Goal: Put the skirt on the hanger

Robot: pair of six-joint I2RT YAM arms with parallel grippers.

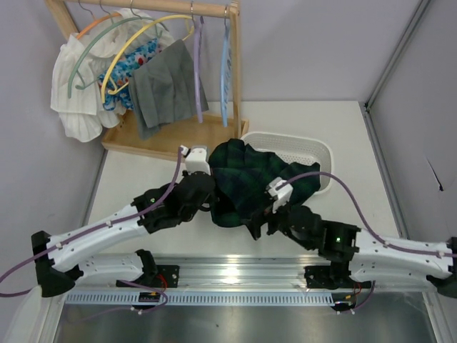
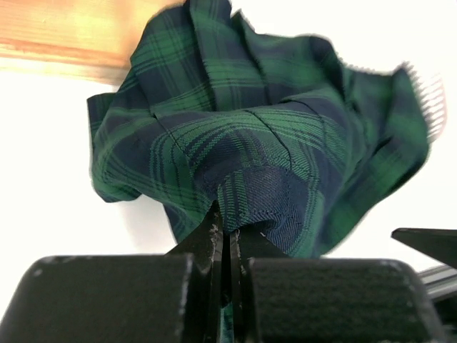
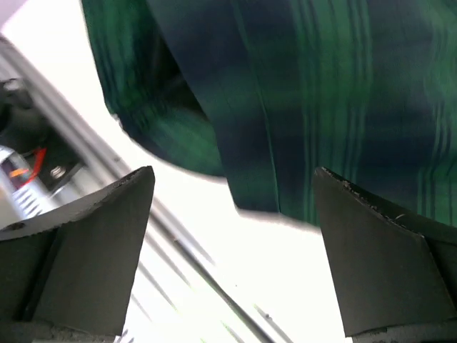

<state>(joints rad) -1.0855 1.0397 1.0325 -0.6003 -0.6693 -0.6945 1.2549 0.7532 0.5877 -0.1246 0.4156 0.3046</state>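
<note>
Skirt (image 2: 271,143) cloth is pinched in the left fingers (image 2: 207,246), which are closed tight on one fold of the plaid right at their tips. The right fingers (image 3: 93,243) stand wide apart with nothing between them; the plaid hangs just in front, and I cannot tell whether it brushes them. Between the two arms, the garment hangs in a dark bunch over the middle of the tabletop (image 1: 357,207), its far edge lying against the rim of the white basket (image 1: 314,146). It looks light, limp and pleated, so I'd expect it to sag wherever it goes unsupported. The waistband seems the firmest place to grip, though I can't pick it out. The lavender hanger (image 1: 198,64) hangs on the wooden rack (image 1: 153,7) toward its right end, well apart.
</note>
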